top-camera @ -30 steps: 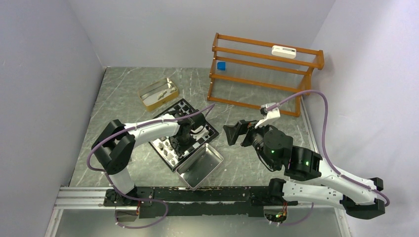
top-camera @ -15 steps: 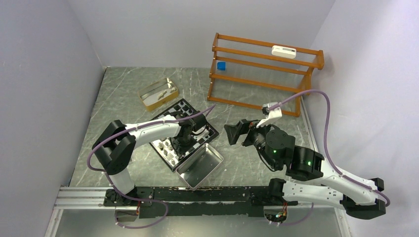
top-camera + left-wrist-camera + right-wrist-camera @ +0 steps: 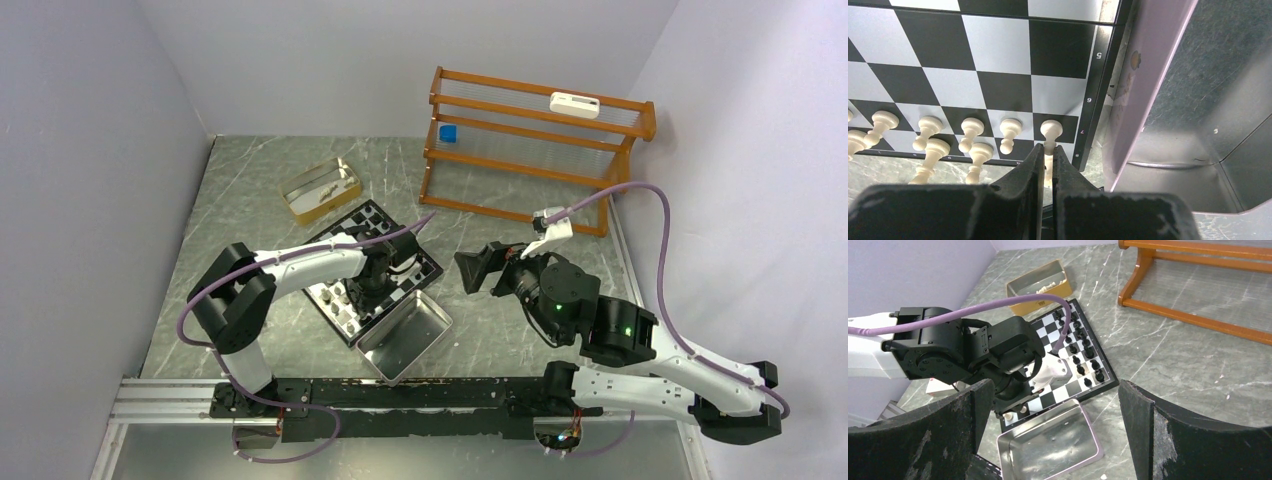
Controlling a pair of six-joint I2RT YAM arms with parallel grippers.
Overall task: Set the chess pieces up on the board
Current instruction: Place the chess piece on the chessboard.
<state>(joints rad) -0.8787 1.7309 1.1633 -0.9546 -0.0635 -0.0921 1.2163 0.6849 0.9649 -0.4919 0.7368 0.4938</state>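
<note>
Nearest to me, a shiny metal tray (image 3: 403,340) lies along the near right edge of the board (image 3: 998,50), flat on the table, with a narrow gap between its wall and the board's rim. The board itself sits on the table in front of the left arm, turned corner-on to me. I note the left gripper (image 3: 1048,152) low over the board's near edge, its jaws closed on the stem of a white pawn (image 3: 1051,129). That pawn is upright on the last square of its row, just beside the rim on the tray side, with its base in plain view just beyond the fingertips. More white pieces (image 3: 1010,131) stand in two rows along the same near edge. The black pieces (image 3: 1080,347) stand in rows along the board's far right edge. The right gripper (image 3: 478,268) hangs to the right of the board, well apart from it, jaws spread wide and holding nothing. Beyond the board's far left side lies a gold box (image 3: 325,205). A wooden rack (image 3: 500,87) stands farthest, beyond the board to the right.
</note>
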